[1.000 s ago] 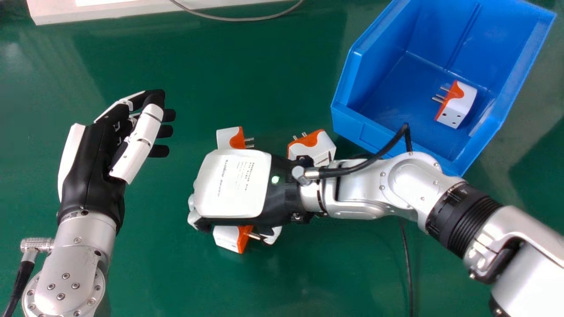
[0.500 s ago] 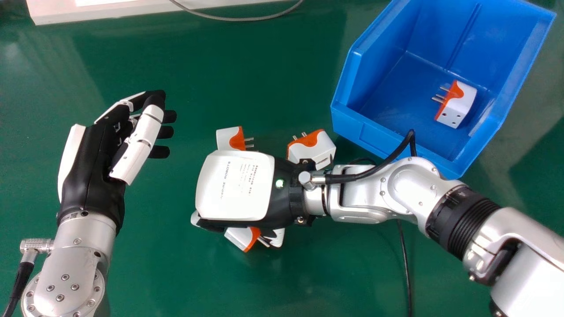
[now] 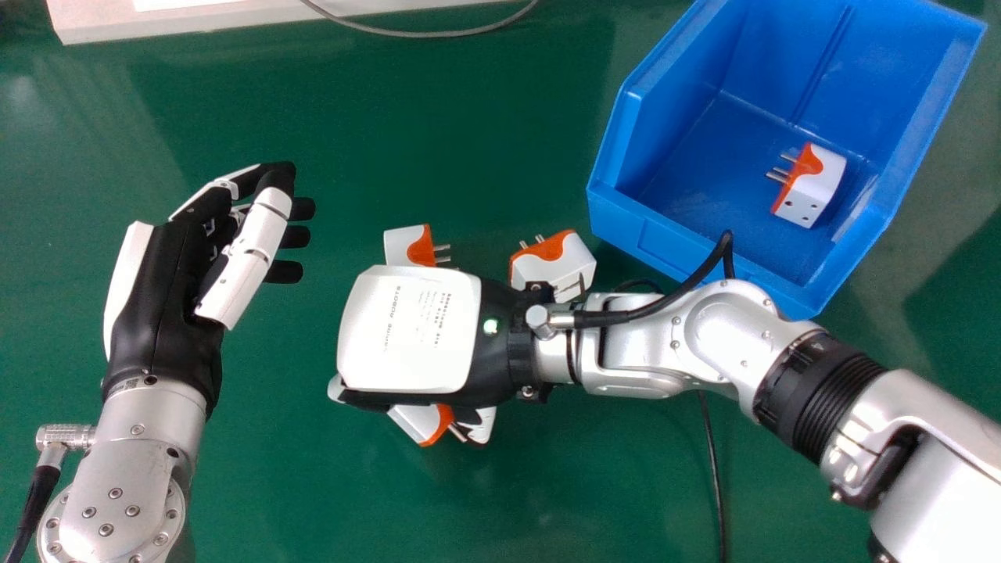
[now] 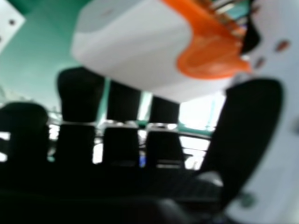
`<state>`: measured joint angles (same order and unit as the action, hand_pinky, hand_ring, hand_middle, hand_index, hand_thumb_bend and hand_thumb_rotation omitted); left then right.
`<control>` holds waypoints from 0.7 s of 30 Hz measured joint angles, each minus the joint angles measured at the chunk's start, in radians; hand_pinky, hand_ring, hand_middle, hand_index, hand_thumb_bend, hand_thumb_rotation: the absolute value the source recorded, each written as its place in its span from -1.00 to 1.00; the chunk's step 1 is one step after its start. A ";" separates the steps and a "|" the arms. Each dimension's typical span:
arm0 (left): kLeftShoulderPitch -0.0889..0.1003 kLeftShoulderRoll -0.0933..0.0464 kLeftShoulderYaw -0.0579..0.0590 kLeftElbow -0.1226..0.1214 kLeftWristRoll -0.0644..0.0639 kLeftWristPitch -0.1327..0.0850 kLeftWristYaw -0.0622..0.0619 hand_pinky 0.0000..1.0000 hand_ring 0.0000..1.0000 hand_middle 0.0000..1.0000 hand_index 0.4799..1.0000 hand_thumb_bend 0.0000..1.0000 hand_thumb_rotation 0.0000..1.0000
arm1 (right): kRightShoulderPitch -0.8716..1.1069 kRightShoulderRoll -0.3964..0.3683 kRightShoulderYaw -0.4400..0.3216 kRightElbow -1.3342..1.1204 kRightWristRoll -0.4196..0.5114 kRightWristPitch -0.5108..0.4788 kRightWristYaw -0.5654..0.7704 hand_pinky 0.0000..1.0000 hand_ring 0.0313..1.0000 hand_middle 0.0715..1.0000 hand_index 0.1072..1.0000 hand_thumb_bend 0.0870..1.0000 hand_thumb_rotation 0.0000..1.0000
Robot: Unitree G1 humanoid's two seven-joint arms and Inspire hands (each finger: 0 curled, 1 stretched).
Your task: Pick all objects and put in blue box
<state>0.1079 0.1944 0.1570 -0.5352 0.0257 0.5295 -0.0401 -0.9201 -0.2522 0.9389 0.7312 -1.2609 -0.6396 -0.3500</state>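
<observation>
Right hand [image 3: 410,328] has edged leftward, back facing up.

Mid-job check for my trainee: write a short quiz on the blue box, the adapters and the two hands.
1. True or false: the blue box is holding three adapters.
2. In the head view, what partly hides adapters on the green table?
A) the left hand
B) the right hand
C) the blue box
3. Fill in the colour: the boxed adapter is white and ____.

Key: 1. False, one adapter is in there; 2. B; 3. orange
</observation>
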 measured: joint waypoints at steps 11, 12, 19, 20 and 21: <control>-0.002 0.003 0.011 0.006 -0.001 -0.002 -0.005 0.26 0.42 0.43 0.10 -0.31 0.39 | 0.079 -0.036 -0.063 -0.126 0.098 -0.016 0.029 -0.98 -0.97 -0.89 -0.18 -0.05 -0.76; -0.003 0.004 0.014 0.008 -0.001 -0.002 -0.005 0.26 0.42 0.43 0.10 -0.31 0.39 | 0.091 -0.043 -0.073 -0.144 0.114 -0.018 0.032 -0.93 -0.92 -0.83 -0.18 -0.06 -0.76; -0.008 0.010 0.019 0.017 -0.001 -0.005 -0.008 0.26 0.42 0.44 0.10 -0.31 0.39 | 0.194 -0.071 -0.151 -0.268 0.200 -0.002 0.111 -0.73 -0.69 -0.50 -0.13 -0.06 -0.90; -0.009 0.011 0.019 0.017 -0.001 -0.005 -0.008 0.26 0.42 0.44 0.10 -0.30 0.40 | 0.205 -0.074 -0.163 -0.286 0.211 0.002 0.128 -0.66 -0.60 -0.43 -0.12 -0.06 -0.92; -0.011 0.011 0.019 0.018 -0.001 -0.005 -0.009 0.26 0.42 0.44 0.10 -0.30 0.40 | 0.216 -0.078 -0.175 -0.306 0.220 0.011 0.143 -0.66 -0.60 -0.43 -0.12 -0.06 -0.92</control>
<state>0.0973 0.2051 0.1760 -0.5168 0.0242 0.5249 -0.0487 -0.7038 -0.3300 0.7640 0.4249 -1.0411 -0.6291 -0.2070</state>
